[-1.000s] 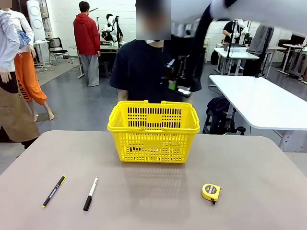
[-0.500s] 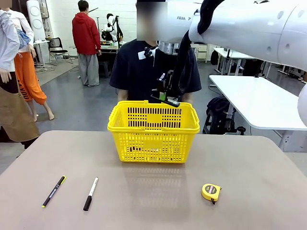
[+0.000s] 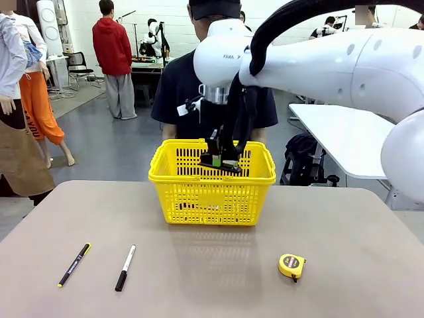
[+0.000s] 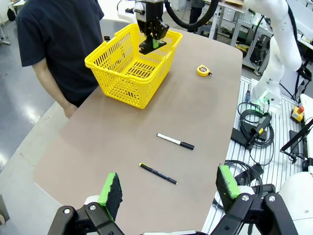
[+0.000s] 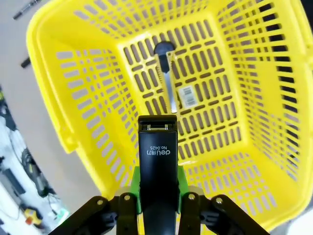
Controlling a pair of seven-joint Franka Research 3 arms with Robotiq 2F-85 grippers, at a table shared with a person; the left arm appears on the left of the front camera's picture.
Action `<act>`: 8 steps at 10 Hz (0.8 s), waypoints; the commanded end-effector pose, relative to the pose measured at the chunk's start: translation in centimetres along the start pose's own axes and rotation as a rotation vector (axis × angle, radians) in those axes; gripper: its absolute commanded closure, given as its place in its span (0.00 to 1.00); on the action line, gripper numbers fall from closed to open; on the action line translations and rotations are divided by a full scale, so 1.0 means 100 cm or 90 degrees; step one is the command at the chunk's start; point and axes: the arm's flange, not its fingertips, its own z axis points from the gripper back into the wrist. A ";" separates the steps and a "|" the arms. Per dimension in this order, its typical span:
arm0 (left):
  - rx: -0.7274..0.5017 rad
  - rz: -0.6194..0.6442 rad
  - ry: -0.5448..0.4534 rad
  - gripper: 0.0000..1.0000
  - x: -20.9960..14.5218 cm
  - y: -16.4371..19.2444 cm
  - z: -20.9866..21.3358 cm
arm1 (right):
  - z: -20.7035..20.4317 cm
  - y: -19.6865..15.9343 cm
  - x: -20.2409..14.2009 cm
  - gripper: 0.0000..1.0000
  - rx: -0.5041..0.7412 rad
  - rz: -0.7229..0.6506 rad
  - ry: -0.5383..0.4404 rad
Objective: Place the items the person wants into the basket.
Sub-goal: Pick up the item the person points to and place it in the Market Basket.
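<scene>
One tape measure (image 3: 291,265) lies on the near surface (image 3: 212,285), with your left tool (image 4: 168,185) spread and idle. Farther off, your right tool (image 5: 157,186) pinches the stapler (image 5: 157,147) above the basket (image 5: 73,98); lower before releasing, clear of the utility knife (image 5: 166,81) inside.

We are looking across a matt grey-brown tabletop (image 3: 212,291) onto a smooth grey floor (image 3: 112,149) that is lying under even, bright indoor light. A white rectangular table (image 3: 338,146) is standing at the right, and a black chair (image 3: 78,65) is sitting far back by the white wall (image 3: 76,26).
</scene>
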 end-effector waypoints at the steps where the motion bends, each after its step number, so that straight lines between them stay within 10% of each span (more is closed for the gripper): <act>1: -0.002 -0.016 -0.010 0.00 -0.001 0.000 0.002 | -0.006 -0.015 0.014 0.68 -0.006 0.015 0.045; 8: -0.002 -0.016 -0.010 0.00 -0.001 0.000 0.002 | -0.036 -0.028 0.020 0.65 -0.004 0.065 0.100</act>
